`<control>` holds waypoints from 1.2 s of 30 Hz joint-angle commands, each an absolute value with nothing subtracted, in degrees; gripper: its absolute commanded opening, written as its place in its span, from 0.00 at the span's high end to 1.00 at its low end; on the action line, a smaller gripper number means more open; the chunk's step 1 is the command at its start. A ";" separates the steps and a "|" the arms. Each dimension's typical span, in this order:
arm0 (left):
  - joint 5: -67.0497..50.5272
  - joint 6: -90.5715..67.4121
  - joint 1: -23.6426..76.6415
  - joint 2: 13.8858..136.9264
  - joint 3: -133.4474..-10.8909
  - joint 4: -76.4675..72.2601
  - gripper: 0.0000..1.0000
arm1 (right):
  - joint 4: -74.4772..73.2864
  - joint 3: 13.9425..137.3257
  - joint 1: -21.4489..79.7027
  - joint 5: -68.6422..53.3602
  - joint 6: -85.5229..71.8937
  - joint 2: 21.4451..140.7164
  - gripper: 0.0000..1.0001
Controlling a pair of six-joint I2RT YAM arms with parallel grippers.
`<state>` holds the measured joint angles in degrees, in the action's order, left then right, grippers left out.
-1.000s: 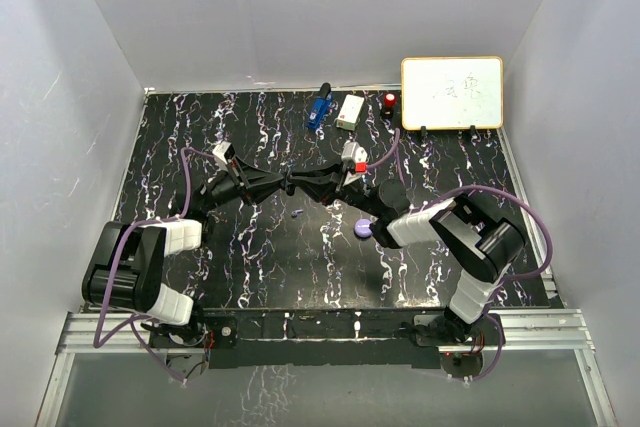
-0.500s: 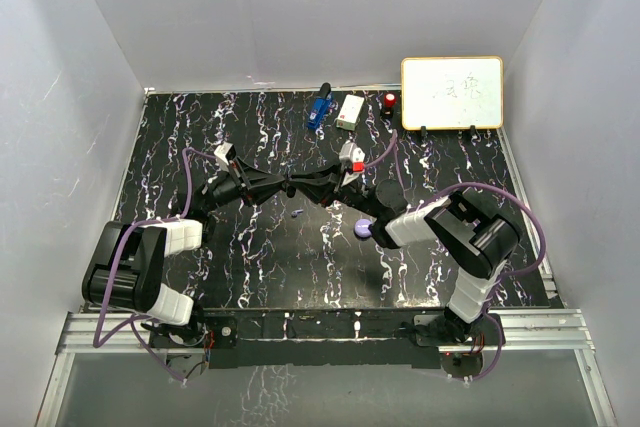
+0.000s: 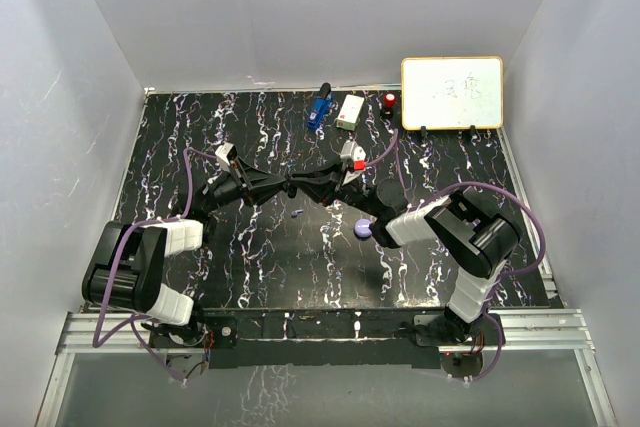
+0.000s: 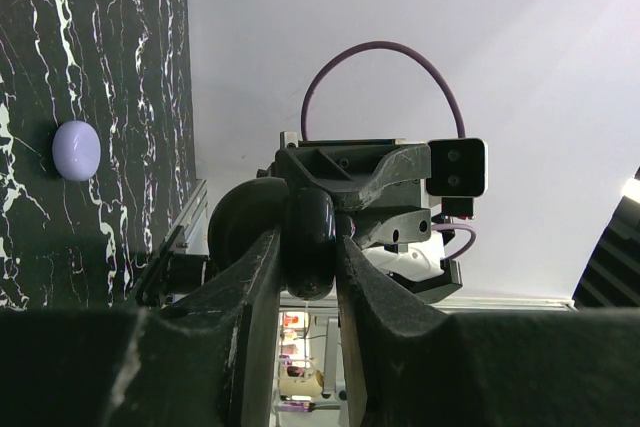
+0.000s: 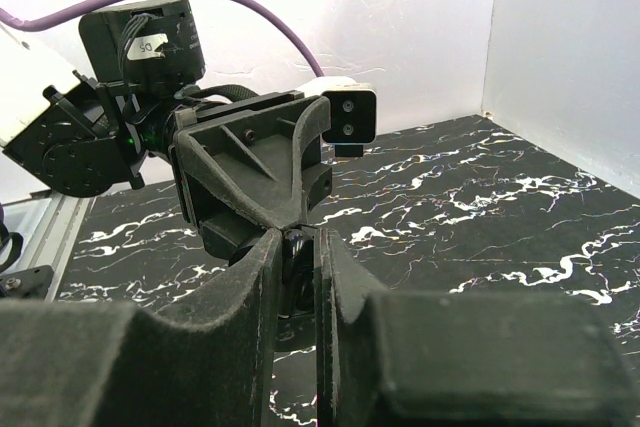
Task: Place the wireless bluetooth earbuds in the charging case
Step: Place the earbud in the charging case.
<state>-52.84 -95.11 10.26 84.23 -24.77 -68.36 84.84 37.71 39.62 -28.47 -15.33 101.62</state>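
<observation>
My left gripper (image 3: 282, 187) and right gripper (image 3: 298, 187) meet tip to tip above the middle of the black marbled table (image 3: 200, 127). Both are shut on one glossy black rounded case (image 4: 310, 239), held in the air; it also shows between the right fingers (image 5: 302, 252). In the left wrist view my left gripper (image 4: 308, 252) clamps it from both sides. In the right wrist view my right gripper (image 5: 298, 247) pinches its edge. A tiny lavender earbud (image 3: 297, 213) lies on the table just below the grippers. A lavender round puck (image 3: 363, 229) lies by the right forearm and also shows in the left wrist view (image 4: 76, 150). No black earbud is visible.
A blue gadget (image 3: 318, 109), a white box (image 3: 350, 112) and a small red-topped item (image 3: 389, 101) stand along the back edge. A whiteboard (image 3: 452, 93) leans at the back right. White walls enclose the table on three sides.
The right arm's elbow has shifted slightly left and nearer. Both grippers stay joined on the black case at the same spot. The earbud and the puck have not moved.
</observation>
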 commanded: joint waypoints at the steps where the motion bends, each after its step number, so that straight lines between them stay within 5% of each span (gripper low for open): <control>1: -52.60 -95.54 10.66 83.32 -26.71 -70.73 1.00 | 104.01 39.05 39.25 -28.98 -15.37 102.12 1.00; 36: -51.43 -100.18 11.07 86.04 -26.53 -76.71 1.00 | 104.10 39.64 39.28 -30.07 -13.52 102.41 1.00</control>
<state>-51.57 -98.41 10.68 86.76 -24.95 -71.59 84.86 38.15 39.27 -29.10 -15.05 101.86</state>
